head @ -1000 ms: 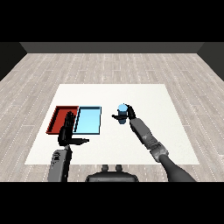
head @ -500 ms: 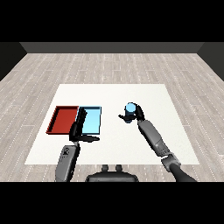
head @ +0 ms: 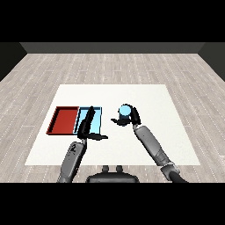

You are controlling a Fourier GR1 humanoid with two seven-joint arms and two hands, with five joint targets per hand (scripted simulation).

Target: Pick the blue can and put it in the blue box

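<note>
The blue can [head: 125,110] stands upright in my right hand [head: 132,119], whose fingers and thumb curl round its lower part, right of the trays. The light blue tray [head: 97,118] lies just left of the can, with the red tray [head: 64,120] beside it on the far side. My left hand [head: 87,127] hovers over the light blue tray with straight fingers pointing away from me and the thumb sticking out to the right, hiding the tray's middle.
The white table [head: 167,114] reaches well to the right and behind the trays. Its front edge runs close under both forearms. Grey plank floor surrounds it.
My right hand has carried the blue can leftward and closer to the light blue tray. The left hand stays over that tray, shifted slightly.
</note>
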